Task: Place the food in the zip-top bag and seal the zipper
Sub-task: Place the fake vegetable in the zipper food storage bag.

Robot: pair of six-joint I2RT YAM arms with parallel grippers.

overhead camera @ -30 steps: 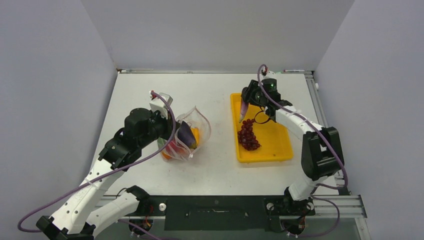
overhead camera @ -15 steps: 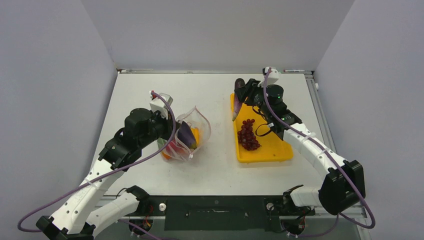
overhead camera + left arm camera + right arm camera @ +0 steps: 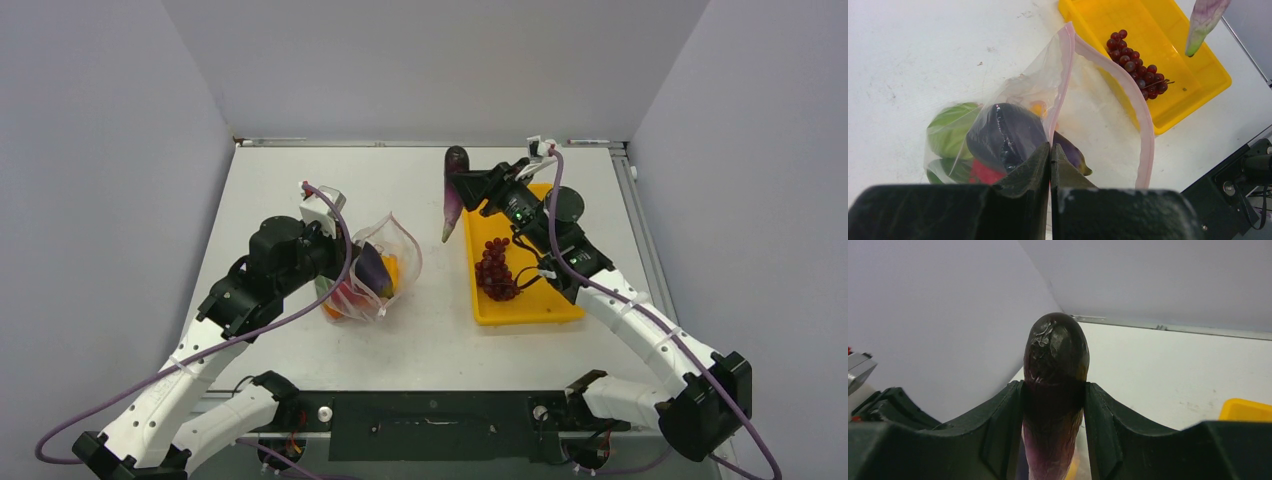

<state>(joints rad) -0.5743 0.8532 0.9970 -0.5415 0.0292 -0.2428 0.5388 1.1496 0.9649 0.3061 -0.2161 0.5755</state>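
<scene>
On the bench (image 3: 300, 180), a yellow tray (image 3: 560, 290) sits toward 3 o'clock, the part-filled bag (image 3: 385, 250) at its 9 o'clock with the left gripper (image 3: 1050, 150) pinched on its pink strip (image 3: 1143, 120), the right gripper (image 3: 1054, 390) clamping an eggplant (image 3: 453, 190) aloft off the tray's 11 o'clock corner, grapes (image 3: 495, 270) in the tray.

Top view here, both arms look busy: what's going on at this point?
The right gripper is shut on a long purple eggplant, held in the air by the left edge of the yellow tray, on the bag's side. The left gripper pinches the rim of the zip-top bag, whose pink zipper gapes open. Several food pieces are already inside. The grape bunch lies in the tray.
</scene>
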